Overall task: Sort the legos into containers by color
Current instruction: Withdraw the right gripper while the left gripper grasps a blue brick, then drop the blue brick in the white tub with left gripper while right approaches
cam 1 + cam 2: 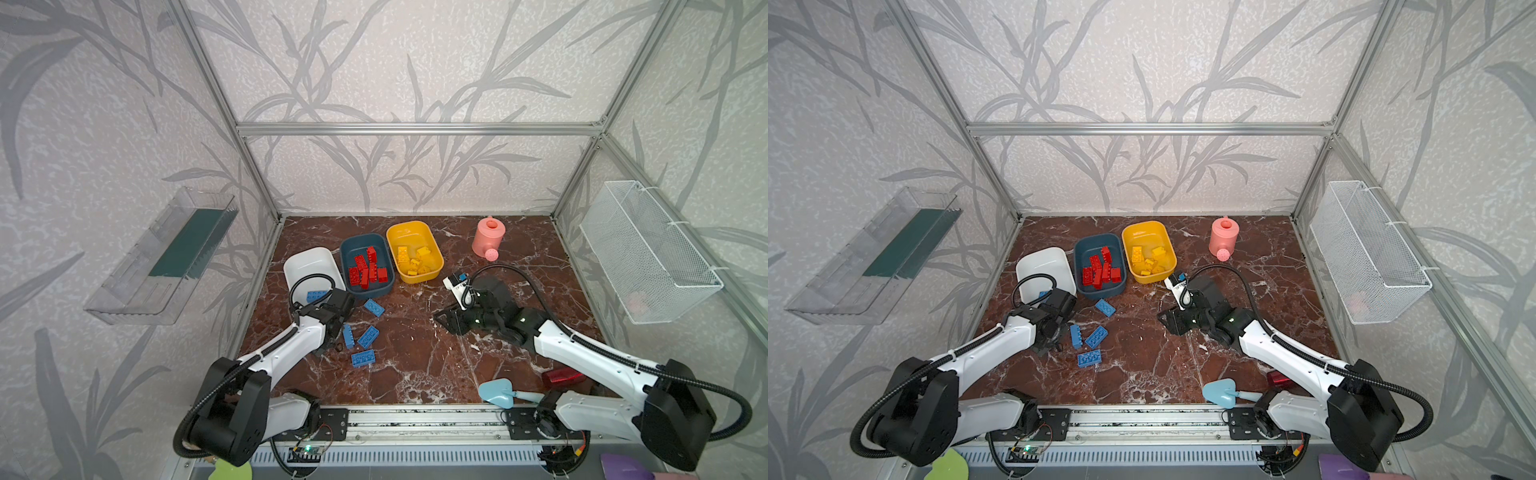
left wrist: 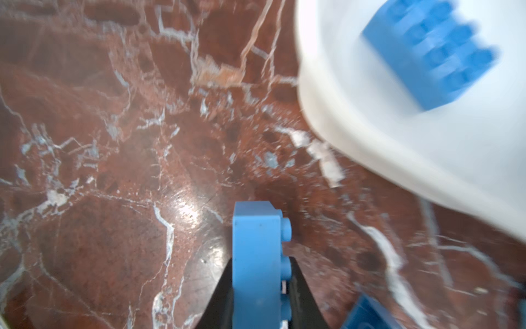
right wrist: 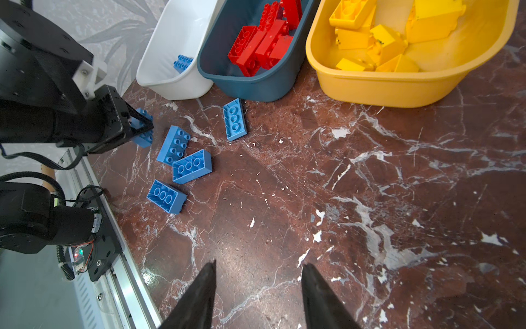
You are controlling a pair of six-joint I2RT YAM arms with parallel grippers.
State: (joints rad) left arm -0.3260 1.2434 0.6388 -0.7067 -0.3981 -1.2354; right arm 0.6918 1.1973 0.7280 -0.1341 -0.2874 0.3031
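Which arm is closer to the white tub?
Left. The left gripper, clamping a blue brick, sits beside the white tub; the right gripper hangs open nearer the yellow tub.

Marble tabletop [image 1: 436,353] bears tubs [image 1: 411,235] and blue bricks [image 1: 368,336].

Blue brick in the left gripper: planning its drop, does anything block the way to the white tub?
Nothing visible; bare marble alone separates the blue studded plastic brick from the white rounded plastic tub.
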